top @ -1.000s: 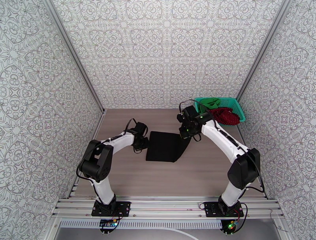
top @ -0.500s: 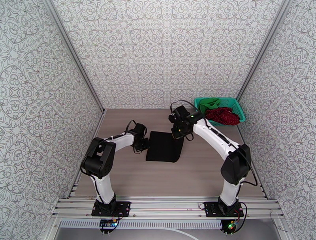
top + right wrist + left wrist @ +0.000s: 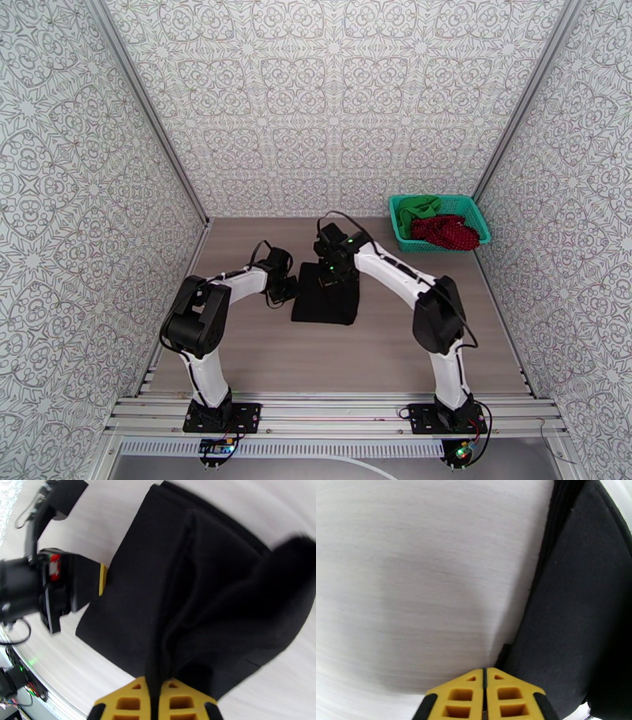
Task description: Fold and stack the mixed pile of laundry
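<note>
Mid-table, we're folding the black garment (image 3: 324, 304). The right gripper (image 3: 158, 687) is clenched on a lifted fold of it, above the flat part. The left gripper (image 3: 485, 674) is closed at the cloth's left edge; we can't tell if it pins fabric. Next, we reckon: lay the fold flush and let go. The teal mesh basket (image 3: 478, 225), far right, holds the green garment (image 3: 419, 209) and the dark red dotted garment (image 3: 444, 230), both unfolded.

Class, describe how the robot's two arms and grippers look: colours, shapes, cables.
The left arm and right arm have white tubular links, black joint housings and black cables. The left gripper and right gripper have yellow fingers with square cut-outs and black edging.
</note>
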